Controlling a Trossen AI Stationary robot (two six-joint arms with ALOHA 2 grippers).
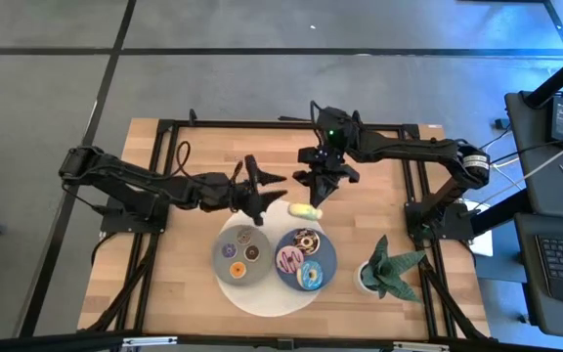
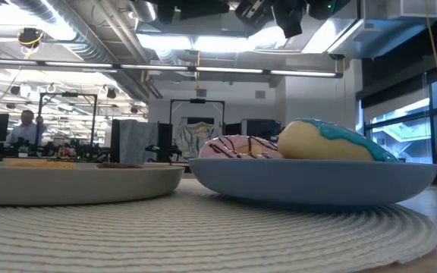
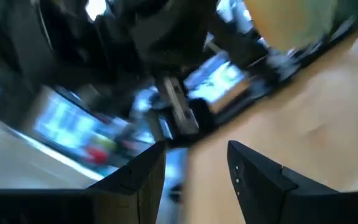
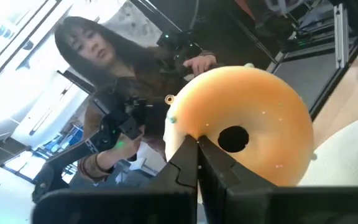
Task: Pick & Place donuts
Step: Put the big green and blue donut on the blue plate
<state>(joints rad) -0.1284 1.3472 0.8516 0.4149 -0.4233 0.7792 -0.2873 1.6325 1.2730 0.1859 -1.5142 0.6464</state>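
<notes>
Three larger donuts are plated on the blue plate (image 1: 326,252), 6 o'clock on the surface (image 1: 164,284): chocolate-sprinkle (image 1: 305,239), pink (image 1: 289,259), blue (image 1: 311,276). The grey plate (image 1: 221,262) at its 9 o'clock carries the tiny ones, incl. purple (image 1: 231,250) and orange (image 1: 238,268). So they're sorted by size, with both plates on the woven mat (image 1: 267,298).

One is still outstanding: the yellow-green donut (image 1: 305,209), at 12 o'clock from the blue plate, just off the mat edge. The right end effector (image 1: 319,194) points level and holds it out at its fingertips. In the right wrist view the fingers are pressed close together against the ring's rim and the donut shows its plain underside, so it's tipped up. I read that as a rim pinch. It's clear of the surface.

Left end effector (image 1: 262,186) is at 10 o'clock from that donut with its fingers spread and nothing between them. It's probably moving there to take the donut from the right arm.

Potted plant (image 1: 389,269) sits at 3 o'clock of the plates, clear of the drop route. A person (image 4: 123,81) is visible beyond the surface, not involved.

Likely next move is a handover of the donut to the left gripper. The rim grip may let the ring swing.
</notes>
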